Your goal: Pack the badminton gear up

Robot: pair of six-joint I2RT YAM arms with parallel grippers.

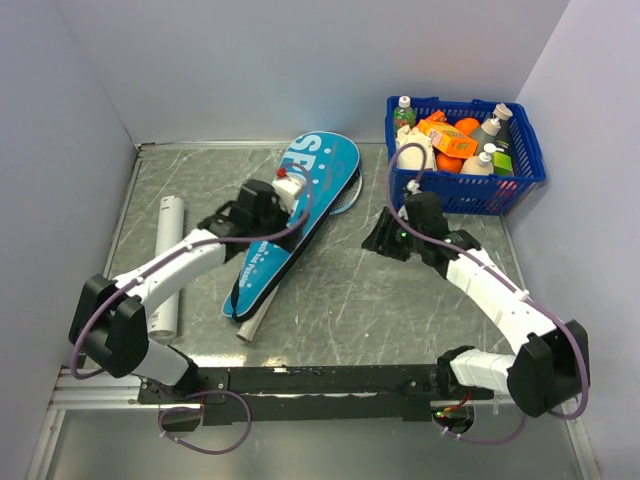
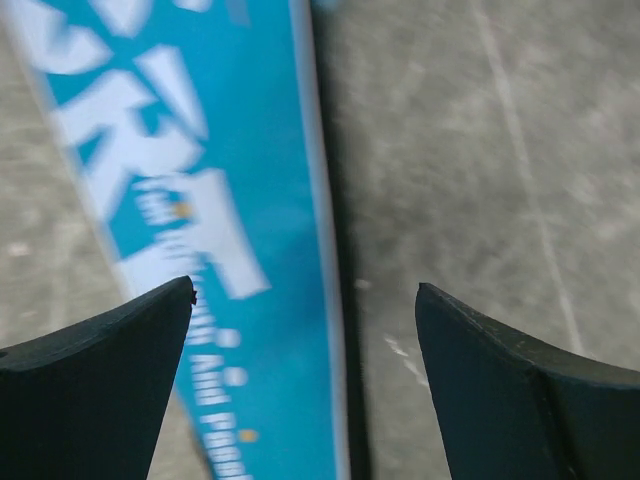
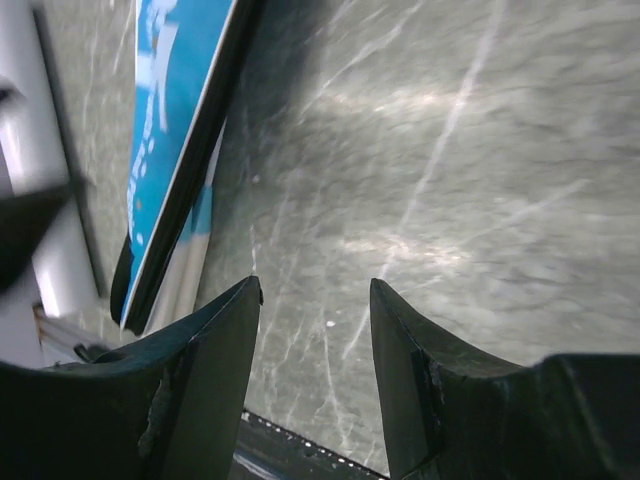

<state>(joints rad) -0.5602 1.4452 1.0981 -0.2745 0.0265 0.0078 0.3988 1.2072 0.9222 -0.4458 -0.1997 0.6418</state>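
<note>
The blue bag (image 1: 300, 215) lettered in white lies slanted at the table's middle left. A racket head (image 1: 347, 190) sticks out at its right side and a white handle (image 1: 248, 326) at its lower end. A small white part with a red tip (image 1: 289, 184) sits on my left gripper. The long white tube (image 1: 168, 265) lies to the left. My left gripper (image 1: 272, 200) is open and empty just above the bag's right edge (image 2: 200, 200). My right gripper (image 1: 385, 238) is open and empty above bare table, right of the bag (image 3: 170, 100).
A blue mesh basket (image 1: 520, 170) full of bottles and packets stands at the back right, just behind my right arm. Grey walls close the table on the left, back and right. The tube (image 3: 40, 150) and racket handle (image 3: 190, 270) also show in the right wrist view.
</note>
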